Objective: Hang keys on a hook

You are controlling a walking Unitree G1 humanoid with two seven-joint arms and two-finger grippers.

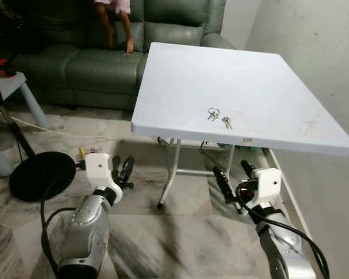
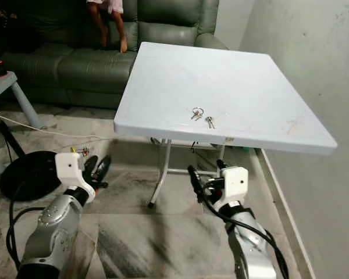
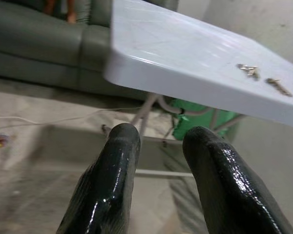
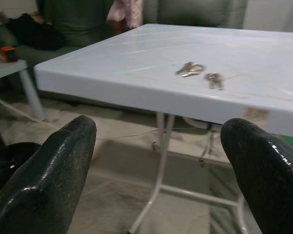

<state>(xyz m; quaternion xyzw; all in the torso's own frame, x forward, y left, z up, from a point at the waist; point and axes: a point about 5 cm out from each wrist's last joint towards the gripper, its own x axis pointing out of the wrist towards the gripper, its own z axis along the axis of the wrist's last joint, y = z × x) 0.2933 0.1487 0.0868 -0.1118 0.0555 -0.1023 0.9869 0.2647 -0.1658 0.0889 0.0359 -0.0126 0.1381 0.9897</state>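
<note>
Lying near the table (image 1: 279, 75) edge, small blurred keys (image 1: 218, 117).

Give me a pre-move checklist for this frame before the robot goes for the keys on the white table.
1. Keys located: ok. Two small key bunches lie near the front edge of the white folding table.
2. Right gripper ready to grasp: ok. Fingers wide apart, nothing held, in front of the table edge.
3. Left gripper free: ok. Fingers slightly apart, nothing held, near tabletop height.
4. Hook located: cannot tell. No hook can be made out.
5. Path up to the keys: ok. Both grippers sit slightly higher than the tabletop and must reach forward past its edge.
6. Bystander: ok. A person's legs are on the green sofa, beyond the table.
</note>
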